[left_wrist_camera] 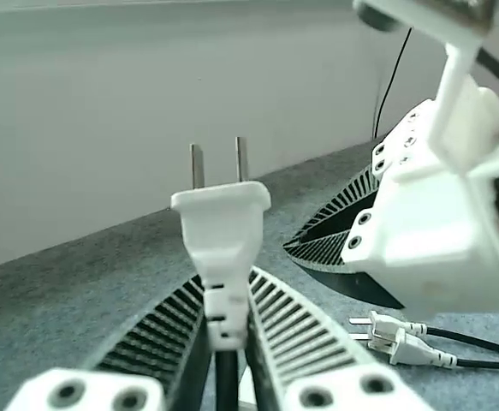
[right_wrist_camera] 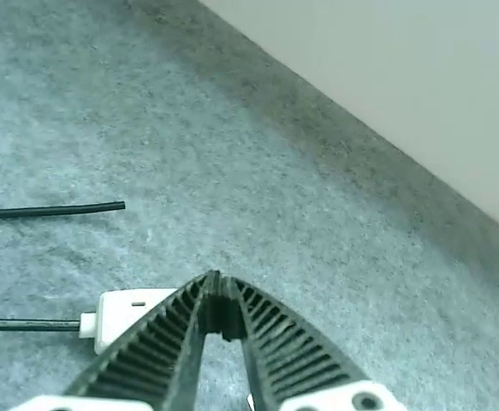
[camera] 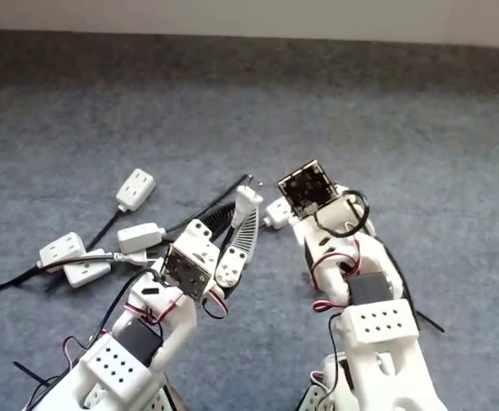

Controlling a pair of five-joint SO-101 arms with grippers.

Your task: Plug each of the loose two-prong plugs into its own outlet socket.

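Note:
My left gripper [camera: 244,214] is shut on a white two-prong plug [camera: 247,200], lifted above the carpet. In the left wrist view this plug [left_wrist_camera: 221,229] stands between the ribbed fingers [left_wrist_camera: 300,334] with its prongs pointing up and its black cord running down. My right gripper [right_wrist_camera: 219,295] is shut, tips together, low over the carpet. A white outlet socket [right_wrist_camera: 129,312] lies just beside it, also seen in the high view [camera: 276,212]. White outlet sockets [camera: 135,188] [camera: 61,250] [camera: 139,237] lie on the left.
Black cords [camera: 103,231] trail among the sockets to the left edge. Another white plug [left_wrist_camera: 396,337] lies on the carpet near the right arm's body [left_wrist_camera: 437,214]. A loose black cord end [right_wrist_camera: 61,210] lies on the grey carpet. A pale wall [left_wrist_camera: 103,111] runs behind.

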